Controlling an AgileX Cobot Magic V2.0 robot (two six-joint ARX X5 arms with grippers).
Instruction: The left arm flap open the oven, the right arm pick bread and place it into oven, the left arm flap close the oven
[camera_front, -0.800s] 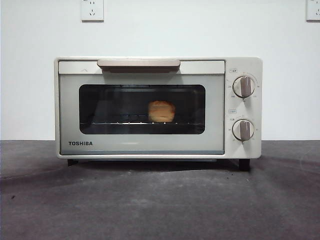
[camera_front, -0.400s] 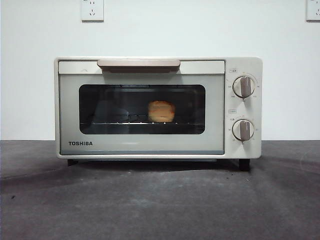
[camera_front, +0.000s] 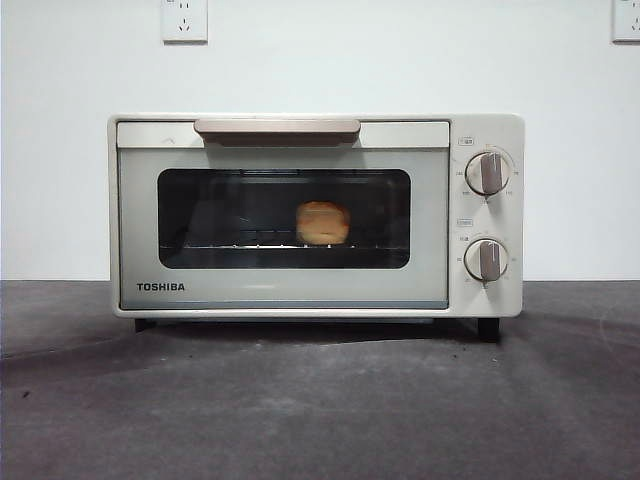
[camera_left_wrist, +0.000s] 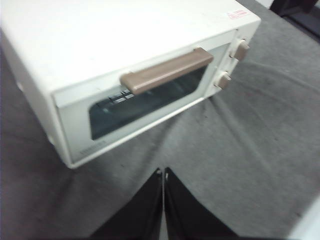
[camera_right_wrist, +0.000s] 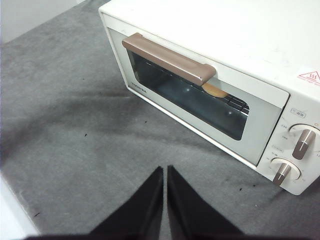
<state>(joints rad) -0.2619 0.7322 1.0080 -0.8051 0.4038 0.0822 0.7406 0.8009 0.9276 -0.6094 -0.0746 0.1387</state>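
The cream TOSHIBA oven (camera_front: 300, 215) stands on the dark grey table with its door shut and the beige handle (camera_front: 277, 127) at the top. The golden bread roll (camera_front: 323, 223) sits on the rack inside, seen through the glass. It also shows as a sliver in the right wrist view (camera_right_wrist: 215, 90). My left gripper (camera_left_wrist: 163, 172) is shut and empty, held above the table in front of the oven (camera_left_wrist: 125, 60). My right gripper (camera_right_wrist: 165, 171) is shut and empty, also held above the table in front of the oven (camera_right_wrist: 240, 55). Neither arm shows in the front view.
Two taupe knobs (camera_front: 487, 173) sit on the oven's right panel. The grey table mat (camera_front: 320, 400) stretches in front of the oven. Wall sockets (camera_front: 185, 18) are on the white wall behind.
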